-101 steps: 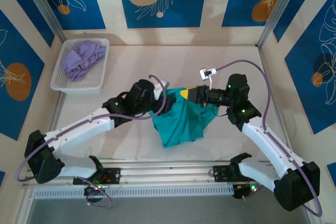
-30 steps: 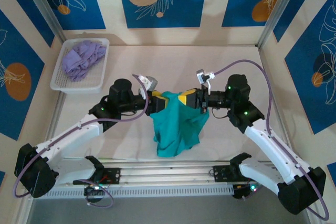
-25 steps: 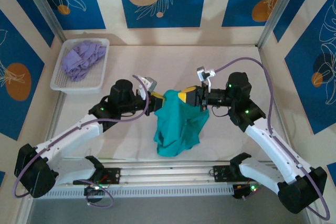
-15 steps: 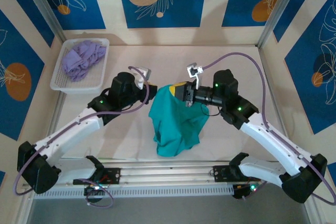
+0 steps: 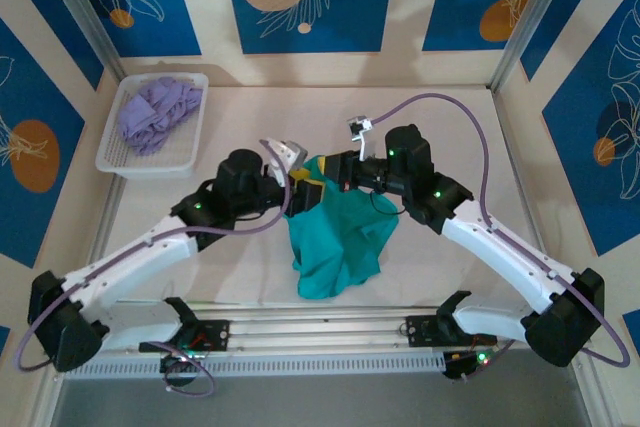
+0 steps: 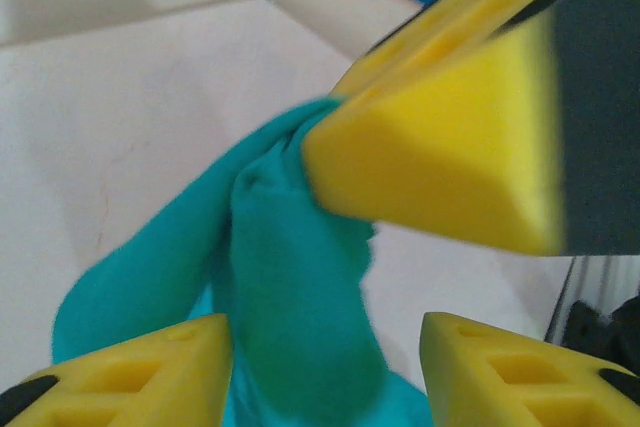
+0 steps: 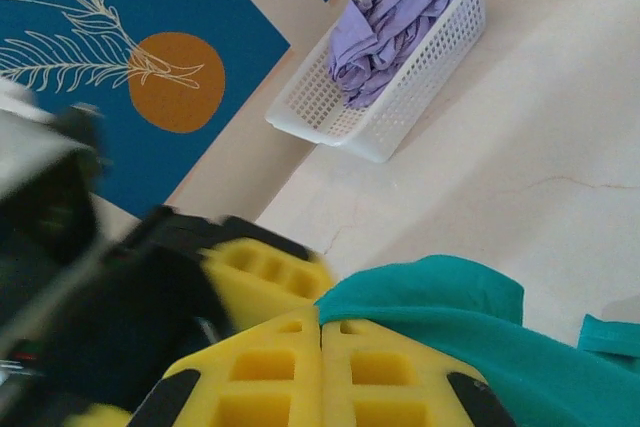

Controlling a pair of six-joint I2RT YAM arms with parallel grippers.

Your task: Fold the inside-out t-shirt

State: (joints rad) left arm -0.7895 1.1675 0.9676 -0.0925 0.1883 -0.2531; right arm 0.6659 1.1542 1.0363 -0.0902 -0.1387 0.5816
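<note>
The right hand (image 7: 320, 325) pinches the raised teal t-shirt (image 5: 340, 232); the left hand (image 6: 325, 352), spread, should seemingly close squarely on its hanging edge.

Left pincer (image 6: 325, 352) parted — right pincer (image 7: 320, 335) closed

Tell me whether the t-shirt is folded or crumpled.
Crumpled, not folded: the t-shirt hangs in a wrinkled bunch from the right gripper, which is shut on its top.

The right gripper (image 7: 321, 332) presses its yellow fingers together on an edge of the teal t-shirt (image 7: 470, 312). The left gripper's blurred yellow pad (image 7: 265, 269) sits just beside them. Farther off on the table (image 7: 520, 177), a white basket (image 7: 405, 97) holds a lavender garment (image 7: 385, 17).
</note>
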